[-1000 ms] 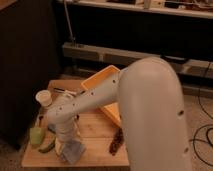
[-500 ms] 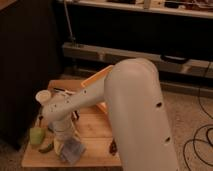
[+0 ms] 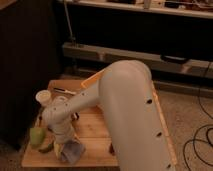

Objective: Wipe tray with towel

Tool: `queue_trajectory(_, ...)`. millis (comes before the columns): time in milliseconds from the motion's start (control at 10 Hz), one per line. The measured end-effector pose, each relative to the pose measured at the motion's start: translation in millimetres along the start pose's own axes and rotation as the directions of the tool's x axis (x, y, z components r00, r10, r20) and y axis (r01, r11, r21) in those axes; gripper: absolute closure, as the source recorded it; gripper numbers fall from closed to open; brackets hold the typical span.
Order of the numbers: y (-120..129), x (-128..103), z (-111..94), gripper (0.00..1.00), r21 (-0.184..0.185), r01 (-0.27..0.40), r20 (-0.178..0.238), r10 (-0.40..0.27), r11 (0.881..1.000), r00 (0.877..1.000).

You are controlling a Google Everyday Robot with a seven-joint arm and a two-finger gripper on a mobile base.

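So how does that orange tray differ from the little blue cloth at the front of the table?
Colour: the tray is yellow-orange, the towel blue-grey. Size: the tray is far bigger than the small towel. Shape: the tray has straight, stiff edges, while the towel is crumpled. The arm hides most of the tray; the towel shows, with the gripper down at it. Both are on the wooden table.

Dim, warm light in here. A dark panel fills the left of the frame. A pale shelf runs across the top, and a long grey ledge crosses mid-frame below it. Speckled floor lies at the right, with black cables looping in the lower right corner. A slatted wooden table stands lower left
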Motion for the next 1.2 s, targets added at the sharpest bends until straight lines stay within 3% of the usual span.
queue_trajectory(500, -6, 2, 0, 0.95, 0.0, -0.025, 0.024, 0.025, 1.0, 0.999)
queue_trajectory(600, -8, 5, -1, 1.0, 0.005, -0.04, 0.031, 0.04, 0.999, 0.999)
queue_trajectory(900, -13, 25, -26, 1.0, 0.029, -0.088, 0.08, 0.086, 0.996, 0.993)
queue_trajectory(1200, -15, 51, -89, 1.0, 0.069, -0.135, 0.16, 0.122, 0.988, 0.979)
